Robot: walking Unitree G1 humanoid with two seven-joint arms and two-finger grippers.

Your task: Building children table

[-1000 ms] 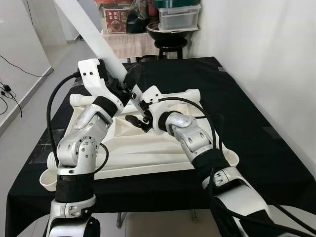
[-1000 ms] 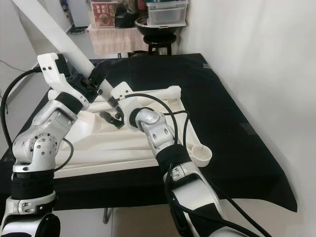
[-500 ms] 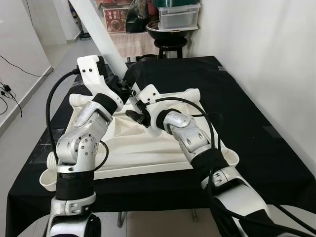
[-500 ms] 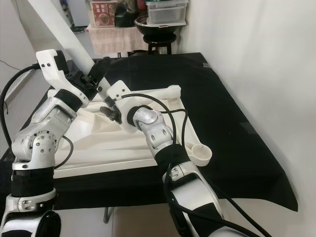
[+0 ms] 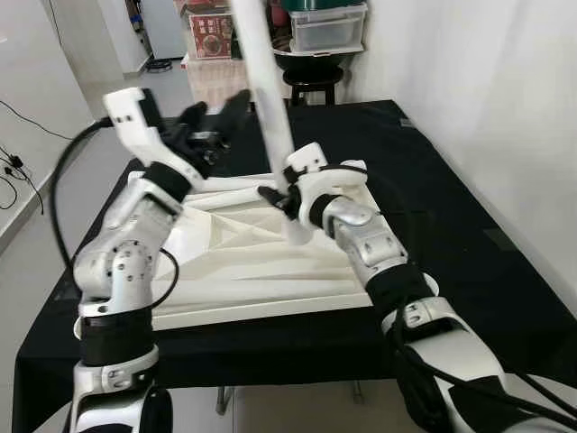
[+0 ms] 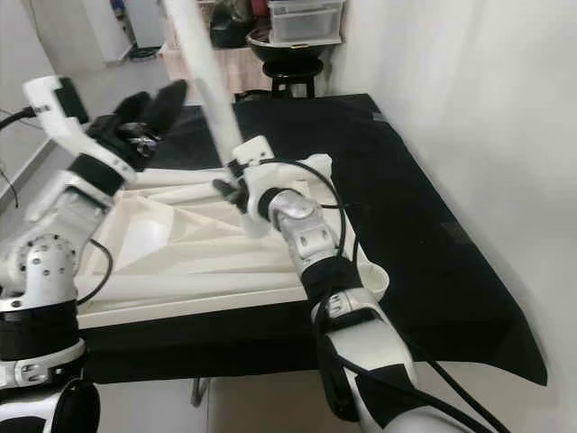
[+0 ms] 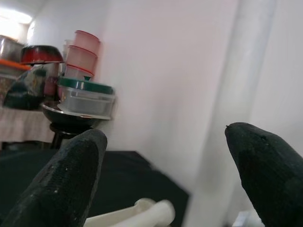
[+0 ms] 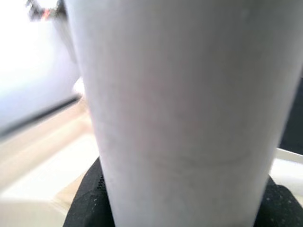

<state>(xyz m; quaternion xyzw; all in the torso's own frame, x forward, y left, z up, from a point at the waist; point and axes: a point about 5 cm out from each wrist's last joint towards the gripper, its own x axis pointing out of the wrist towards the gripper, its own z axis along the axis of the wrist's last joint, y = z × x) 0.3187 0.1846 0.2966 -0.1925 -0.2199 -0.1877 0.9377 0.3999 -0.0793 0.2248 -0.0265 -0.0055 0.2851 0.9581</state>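
On the black-draped surface lies the upturned white tabletop [image 5: 243, 262], above which the right gripper [image 5: 281, 191] clamps a white leg [image 5: 268, 99] almost upright, unseated as far as can be judged, while farther back the left gripper [image 5: 215, 110] hangs wide open, empty.

White table leg [image 5: 269, 108] cut off by top edge, left arm [image 5: 135, 117] motion-blurred.

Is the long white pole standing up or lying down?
Standing up, nearly straight. The pole is held above the white tabletop, leaning a little, with the right end effector shut around its lower part.
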